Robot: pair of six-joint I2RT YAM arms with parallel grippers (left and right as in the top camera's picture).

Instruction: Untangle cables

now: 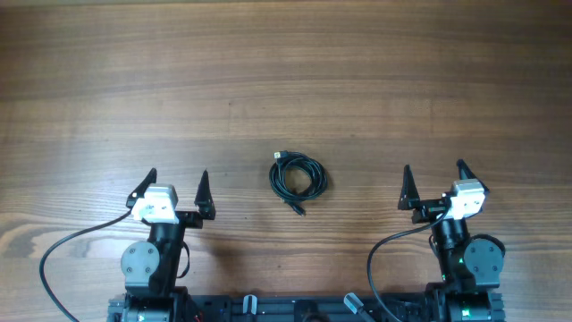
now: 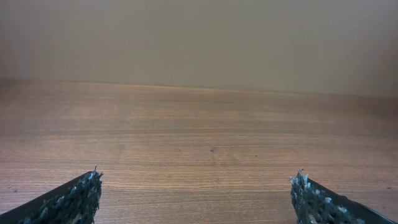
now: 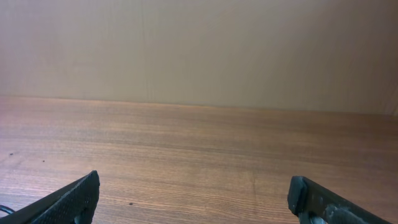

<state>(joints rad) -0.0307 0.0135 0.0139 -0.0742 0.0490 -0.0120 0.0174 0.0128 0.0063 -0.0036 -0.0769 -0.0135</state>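
Lying cables (image 1: 298,176): coiled on table (image 1: 286,72), near the middle.
Left gripper (image 1: 178,174): jaws wide, empty.
Right gripper (image 1: 433,166): jaws wide, empty.

Both arms are black, with round disc-shaped joint housings (image 1: 140,262), a white boxy wrist block (image 1: 157,204) and two tapering, pointed black fingers (image 1: 205,192) apiece. A thin black wire (image 1: 67,246) loops out from each wrist block. Close up, the left gripper (image 2: 198,176) has rough, grey-speckled finger surfaces, while the right gripper (image 3: 194,180) shows smooth matte black ones.
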